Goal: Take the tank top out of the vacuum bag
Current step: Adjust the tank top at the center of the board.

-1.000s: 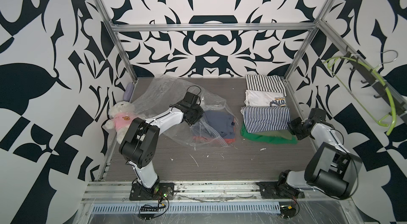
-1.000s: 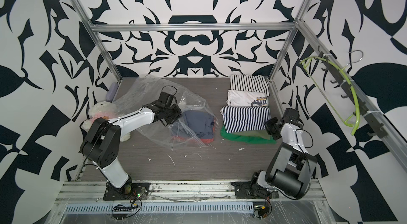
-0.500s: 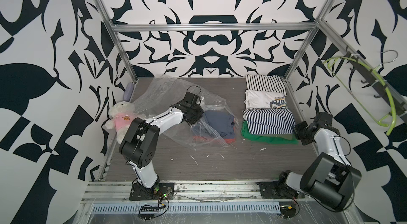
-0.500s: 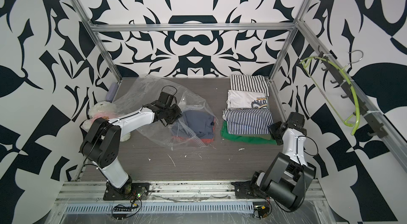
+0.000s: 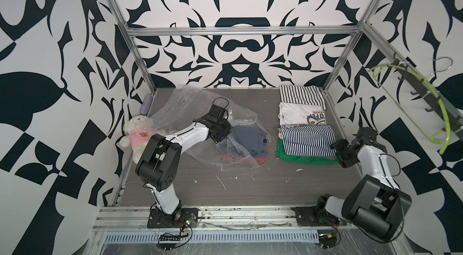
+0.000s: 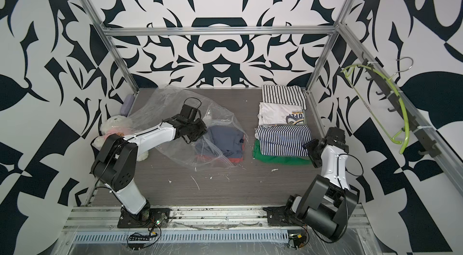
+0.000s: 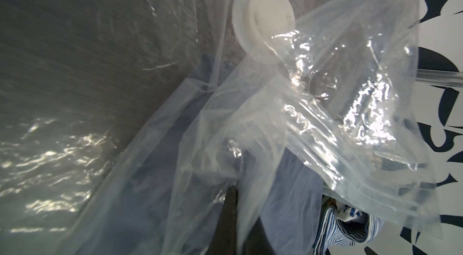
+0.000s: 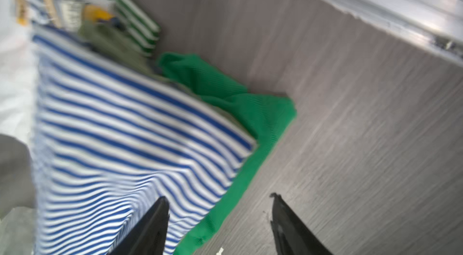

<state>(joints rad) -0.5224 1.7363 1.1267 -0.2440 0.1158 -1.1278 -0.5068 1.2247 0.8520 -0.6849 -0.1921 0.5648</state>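
The clear vacuum bag [image 5: 200, 116] [image 6: 175, 106] lies crumpled at the table's left middle. Its white valve cap [image 7: 265, 10] shows in the left wrist view. Folded dark blue garments [image 5: 248, 141] [image 7: 288, 191] lie inside over something red. My left gripper [image 5: 221, 133] [image 7: 240, 203] is shut on a fold of the bag's plastic. My right gripper [image 5: 337, 146] [image 8: 218, 197] stands open and empty at the right edge of a folded blue-and-white striped garment [image 5: 305, 141] [image 8: 125, 128]. That garment lies on a green one [image 5: 300, 159] [image 8: 250, 111]. Every garment is folded, so I cannot tell which is the tank top.
A striped shirt [image 5: 300, 94] and a white printed T-shirt [image 5: 300, 116] lie behind the striped pile. A plush bear [image 5: 136, 131] and a purple case [image 5: 145, 106] sit at the left edge. A green hanger [image 5: 413, 96] hangs on the right wall rail.
My right gripper was shut at the striped garment's edge and has now opened, letting it go on the green one. The left arm and the bag have not moved.
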